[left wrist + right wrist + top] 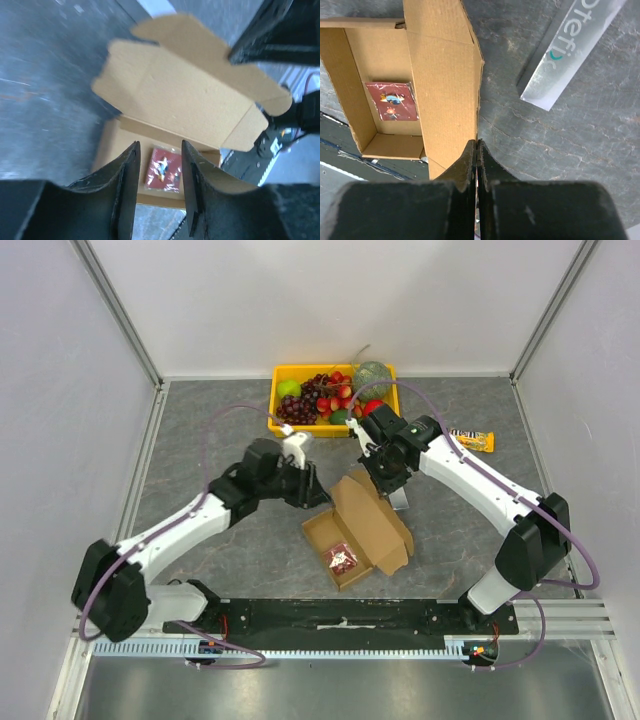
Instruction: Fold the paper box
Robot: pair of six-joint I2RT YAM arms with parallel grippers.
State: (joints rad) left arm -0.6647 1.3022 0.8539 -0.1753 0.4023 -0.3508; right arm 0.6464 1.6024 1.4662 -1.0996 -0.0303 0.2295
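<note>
The paper box (365, 525) lies open in the middle of the table, a brown cardboard carton with its lid (442, 75) raised at a slant. A red packet (343, 560) rests on the carton's floor. My right gripper (477, 145) is shut on the free edge of the lid, above the box's far right side (385, 480). My left gripper (160, 147) is open and holds nothing; it hovers above the far left side of the box (305, 485). In the left wrist view the red packet (162, 169) shows through the gap between the fingers, with the lid (190, 95) beyond.
A yellow tray (272, 400) of fruit stands at the back centre. A wrapped snack bar (472, 440) lies at the right. A silvery printed block (565, 55) rests on the table just right of the lid. The black base rail (330, 615) runs along the near edge.
</note>
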